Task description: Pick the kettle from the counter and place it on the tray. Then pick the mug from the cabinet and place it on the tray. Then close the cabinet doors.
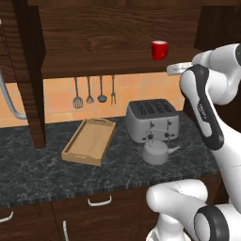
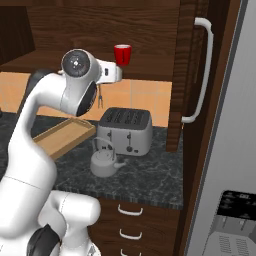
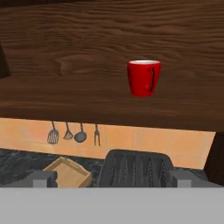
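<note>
Squat grey metal kettle (image 1: 156,151) is on the dark speckled counter (image 1: 56,174) beside the silver toaster (image 1: 151,118), not on the light-wood tray (image 1: 89,141), and with the gripper (image 3: 113,178) wide open and empty up facing the red mug (image 3: 144,78), I'd worry the kettle step gets skipped.

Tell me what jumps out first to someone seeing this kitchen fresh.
The red mug stands alone on the shelf of the open cabinet, bright against the dark wood. Below, on the counter, the grey kettle sits right in front of the silver toaster, with the wooden tray lying empty to their left. The white arm rises high, level with the shelf.
</note>
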Motion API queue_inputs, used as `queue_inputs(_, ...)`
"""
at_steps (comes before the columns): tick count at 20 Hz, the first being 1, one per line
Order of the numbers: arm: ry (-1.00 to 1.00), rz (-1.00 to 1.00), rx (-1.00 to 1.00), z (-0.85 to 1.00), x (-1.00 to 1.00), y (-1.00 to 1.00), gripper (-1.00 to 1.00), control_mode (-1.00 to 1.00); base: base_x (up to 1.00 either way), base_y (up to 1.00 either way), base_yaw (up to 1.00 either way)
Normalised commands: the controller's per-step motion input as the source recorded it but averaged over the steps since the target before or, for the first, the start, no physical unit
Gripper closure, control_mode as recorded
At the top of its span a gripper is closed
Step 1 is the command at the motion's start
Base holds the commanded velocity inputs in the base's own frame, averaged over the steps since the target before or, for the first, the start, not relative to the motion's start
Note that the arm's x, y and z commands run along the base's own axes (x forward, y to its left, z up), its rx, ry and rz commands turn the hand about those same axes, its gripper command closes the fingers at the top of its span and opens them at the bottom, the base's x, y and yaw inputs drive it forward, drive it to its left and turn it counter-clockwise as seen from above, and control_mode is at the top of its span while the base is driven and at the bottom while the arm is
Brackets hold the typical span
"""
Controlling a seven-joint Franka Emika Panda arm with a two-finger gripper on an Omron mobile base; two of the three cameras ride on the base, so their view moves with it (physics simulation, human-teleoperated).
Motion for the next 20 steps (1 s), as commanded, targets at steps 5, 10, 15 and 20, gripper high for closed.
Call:
queue_inputs(5,0.04,0.00,0.00,0.18,0.28,-0.19,-1.00,-1.00,0.00,0.00,0.00)
queue_inputs(10,0.00,0.00,0.00,0.41,0.34,-0.07,-1.00,-1.00,0.00,0.00,0.00)
queue_inputs(15,0.00,0.00,0.00,0.25,0.30,-0.13,-1.00,-1.00,0.00,0.00,0.00)
queue_inputs(20,0.00,0.00,0.00,0.12,0.49,-0.13,-1.00,-1.00,0.00,0.00,0.00)
